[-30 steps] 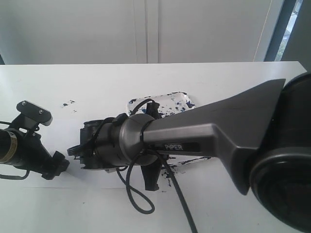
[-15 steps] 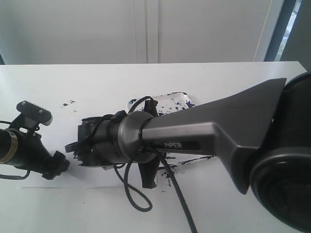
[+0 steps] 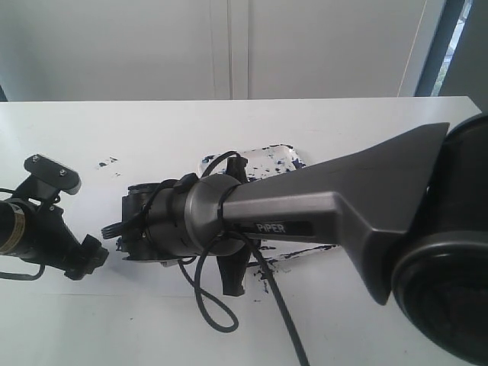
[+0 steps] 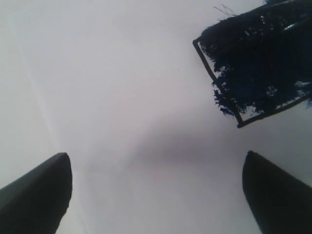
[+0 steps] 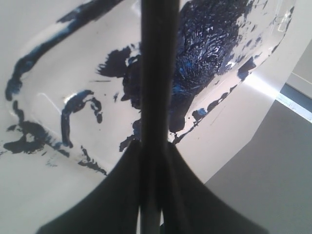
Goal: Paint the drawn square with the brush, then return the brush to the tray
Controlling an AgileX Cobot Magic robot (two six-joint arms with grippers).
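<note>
Your right arm [image 3: 320, 206], lettered "PiPER", hides most of the tray [image 3: 284, 152] in the exterior view. The right tool [image 5: 152, 158] is clamped on the brush [image 5: 157, 68], which crosses over the tray's dark blue patch, its tip out of frame. The left tool [image 4: 156, 190] stands open over the white surface [image 4: 122, 73], with the blue-smeared drawn square [image 4: 258, 63] just beside it.

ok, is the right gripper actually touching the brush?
Touching. The right wrist view shows the right gripper closed against both sides of the brush, with no gap visible.
</note>
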